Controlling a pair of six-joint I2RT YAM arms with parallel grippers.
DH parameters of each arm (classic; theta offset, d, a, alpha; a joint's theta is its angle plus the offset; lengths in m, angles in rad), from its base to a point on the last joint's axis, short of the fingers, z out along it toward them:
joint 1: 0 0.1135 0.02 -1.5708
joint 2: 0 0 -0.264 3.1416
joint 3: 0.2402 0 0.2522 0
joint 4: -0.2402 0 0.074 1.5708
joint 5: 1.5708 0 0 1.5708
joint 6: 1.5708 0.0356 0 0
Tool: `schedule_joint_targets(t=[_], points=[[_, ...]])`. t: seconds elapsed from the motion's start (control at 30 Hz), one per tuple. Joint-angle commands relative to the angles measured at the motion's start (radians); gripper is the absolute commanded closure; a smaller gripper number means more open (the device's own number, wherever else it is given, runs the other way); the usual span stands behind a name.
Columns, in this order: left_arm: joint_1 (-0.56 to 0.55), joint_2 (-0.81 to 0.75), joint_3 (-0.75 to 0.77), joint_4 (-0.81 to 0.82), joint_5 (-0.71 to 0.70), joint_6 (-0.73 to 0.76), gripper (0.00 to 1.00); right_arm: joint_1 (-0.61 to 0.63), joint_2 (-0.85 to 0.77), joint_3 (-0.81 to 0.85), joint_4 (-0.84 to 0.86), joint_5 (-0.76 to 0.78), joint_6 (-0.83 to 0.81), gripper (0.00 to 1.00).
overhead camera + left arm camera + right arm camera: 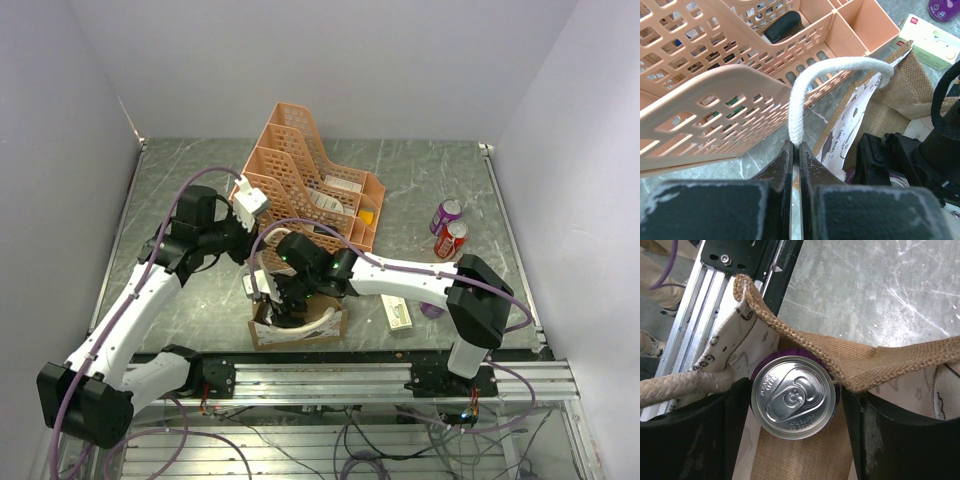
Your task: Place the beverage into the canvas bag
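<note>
The canvas bag (300, 328) stands at the table's near edge, tan burlap with a white printed side (850, 120). My left gripper (796, 145) is shut on one white rope handle (805, 95) and holds it up; in the top view it (250, 262) is just left of the bag. My right gripper (797, 395) is opening around the beverage, a purple can with a silver lid (792, 397). The can stands upright inside the bag's mouth, under the burlap rim (880, 357). In the top view the right gripper (283, 298) is over the bag and hides the can.
A peach lattice file organizer (310, 185) stands just behind the bag, close to the left gripper (715, 100). A purple can (446, 214) and a red can (451, 240) stand at the right. A white box (397, 312) lies right of the bag. The metal rail (740, 270) runs along the near edge.
</note>
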Motion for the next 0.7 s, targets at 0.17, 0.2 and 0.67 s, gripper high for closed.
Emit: schedule_joint_targets(t=[0.17,0.2,0.67], points=[[0.005,-0.027,-0.015,0.015,0.006,0.023,0.93,0.009,-0.025,0.029,-0.004,0.027,-0.033,0.22],[0.005,-0.03,-0.017,0.017,0.004,0.023,0.93,0.008,-0.031,0.023,0.0,0.028,-0.035,0.21],[0.005,-0.038,-0.011,0.019,0.034,0.037,0.93,0.009,-0.118,-0.021,0.002,0.106,-0.084,0.18]])
